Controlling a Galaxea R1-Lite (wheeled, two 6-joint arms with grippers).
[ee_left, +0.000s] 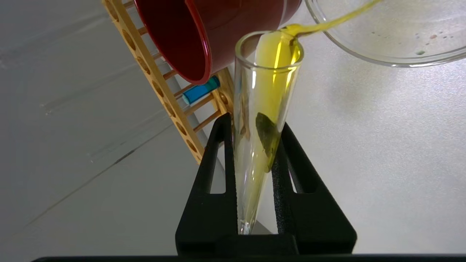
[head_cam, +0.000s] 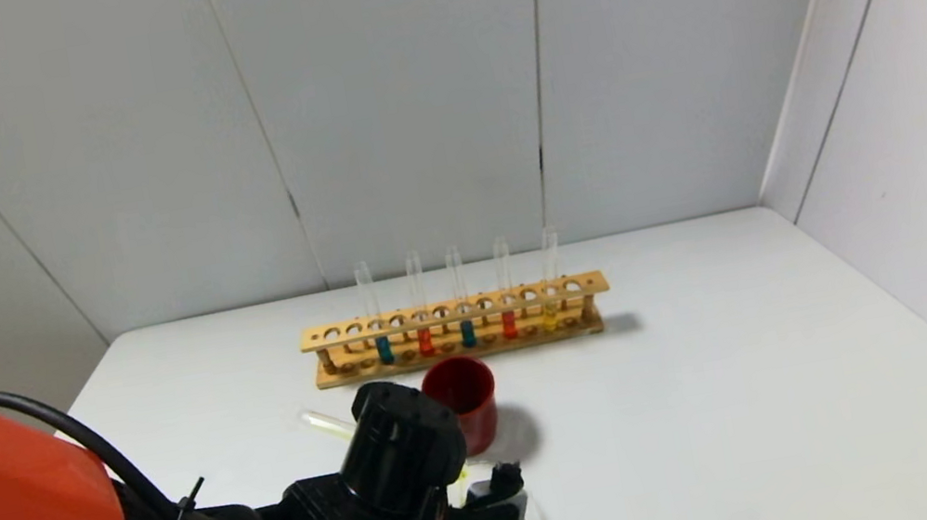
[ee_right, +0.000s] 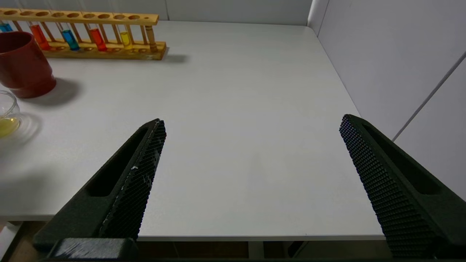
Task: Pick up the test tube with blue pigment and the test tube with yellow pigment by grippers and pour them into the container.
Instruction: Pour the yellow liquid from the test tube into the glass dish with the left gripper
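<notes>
In the head view, the left gripper point(head_cam: 488, 491) hangs low over the surface point(head_cam: 732, 403), just in front of the red cup point(head_cam: 461, 402); the rack point(head_cam: 456, 329) behind holds two teal-blue tubes, the nearer-centre blue tube point(head_cam: 467, 333) among them.

In the left wrist view, the fingers point(ee_left: 218, 171) are clamped on the yellow tube point(ee_left: 265, 109), tipped so a thin yellow stream leaves its mouth into the container point(ee_left: 382, 60). Pouring well likely means keeping the mouth over the dish, clear of the cup rim, and tilting slowly until the tube drains.

In the right wrist view, the right gripper point(ee_right: 251, 153) idles at the surface's near edge, fingers wide apart.
</notes>
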